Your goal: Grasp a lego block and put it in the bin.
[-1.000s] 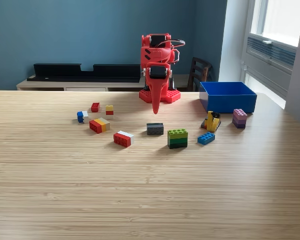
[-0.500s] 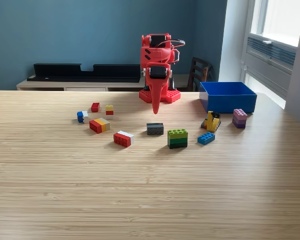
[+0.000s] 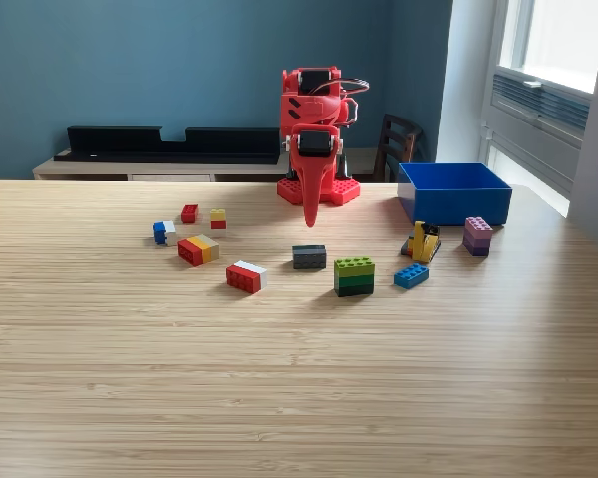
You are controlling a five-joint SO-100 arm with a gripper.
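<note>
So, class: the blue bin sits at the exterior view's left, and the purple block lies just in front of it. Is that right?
Not quite. The exterior view shows the blue bin at its right, not its left. The purple block does lie just in front of it.

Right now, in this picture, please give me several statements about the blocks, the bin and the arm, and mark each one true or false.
1. The bin stands at the exterior view's right side of the table. True.
2. The gripper holds a block. False: it hangs with nothing in it, its tip pointing down.
3. The green block lies inside the bin. False: it lies on the table.
4. The dark grey block lies just in front of the gripper. True.
5. The purple block lies beside the bin. True.
</note>
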